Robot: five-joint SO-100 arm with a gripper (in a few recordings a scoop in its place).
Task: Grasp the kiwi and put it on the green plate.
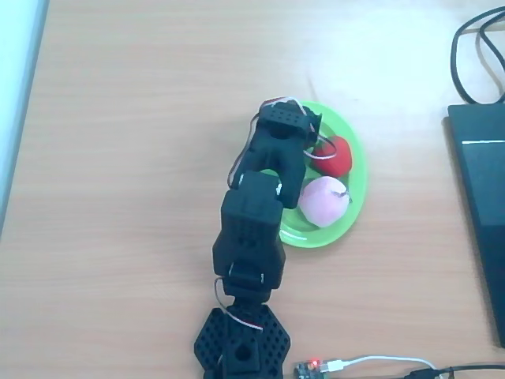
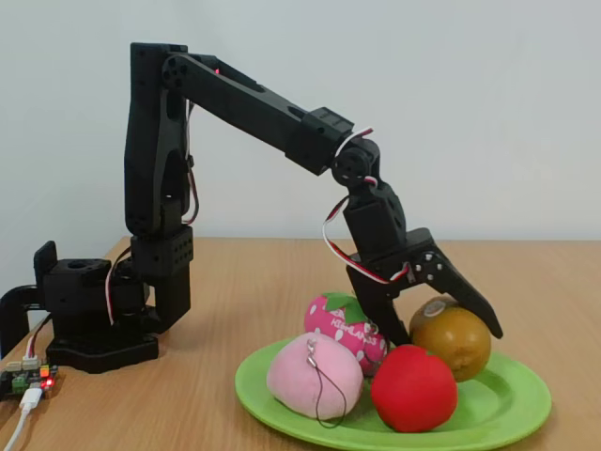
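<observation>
The olive-brown kiwi (image 2: 453,338) rests on the far right part of the lime-green plate (image 2: 507,409). My gripper (image 2: 441,343) is open and straddles it: one finger (image 2: 465,291) slants over its top to its right side, the other (image 2: 380,324) stands to its left with a small gap. In the overhead view the arm covers the kiwi, and the green plate (image 1: 353,217) shows to the arm's right.
Also on the plate are a pink strawberry (image 2: 336,319), a pale pink peach (image 2: 315,376) (image 1: 323,201) and a red fruit (image 2: 413,387) (image 1: 335,155). A dark flat device (image 1: 481,205) and cables (image 1: 473,47) lie at the right. A small circuit board (image 1: 312,369) sits by the arm's base.
</observation>
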